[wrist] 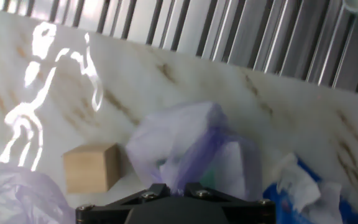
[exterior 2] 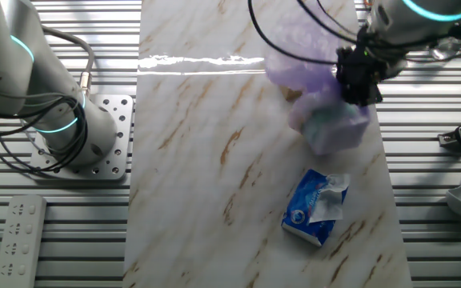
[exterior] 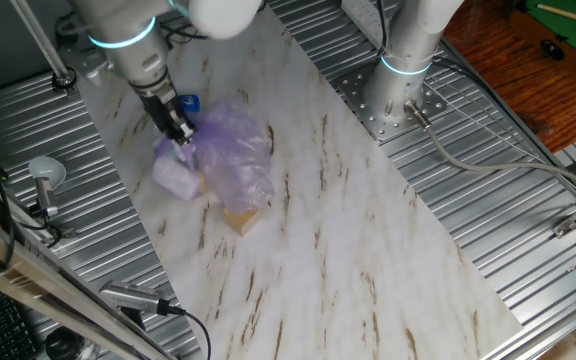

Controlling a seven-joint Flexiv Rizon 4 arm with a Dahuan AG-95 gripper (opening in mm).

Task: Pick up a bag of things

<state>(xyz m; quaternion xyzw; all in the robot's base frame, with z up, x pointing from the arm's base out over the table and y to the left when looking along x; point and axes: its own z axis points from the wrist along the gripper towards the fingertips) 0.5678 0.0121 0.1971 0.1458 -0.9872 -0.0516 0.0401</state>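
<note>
One arm is reaching down over the marble-patterned worktop (exterior: 368, 230), and its hand (exterior: 179, 128) is holding up the bag of things (exterior: 230, 160), a wrinkly pale-purple plastic bag that is hanging over the far left part of the worktop in one fixed view. In the other fixed view the hand (exterior 2: 357, 76) is at the right part of the bag of things (exterior 2: 310, 80), with purple plastic bulging out below and to the left of it. In the hand view the plastic (wrist: 191, 155) is bunching up right at the front of the hand's dark body, so the film seems to be gathered between the fingers, but the fingertips themselves are hidden and I cannot tell how far apart they are.

A tan wooden cube (wrist: 92, 167) is resting on the worktop just beside the bag, and in one fixed view it (exterior: 244, 219) is peeking out at the bag's lower edge. A small blue-and-white packet (exterior 2: 317, 206) is lying flat on the worktop, apart from the bag.
</note>
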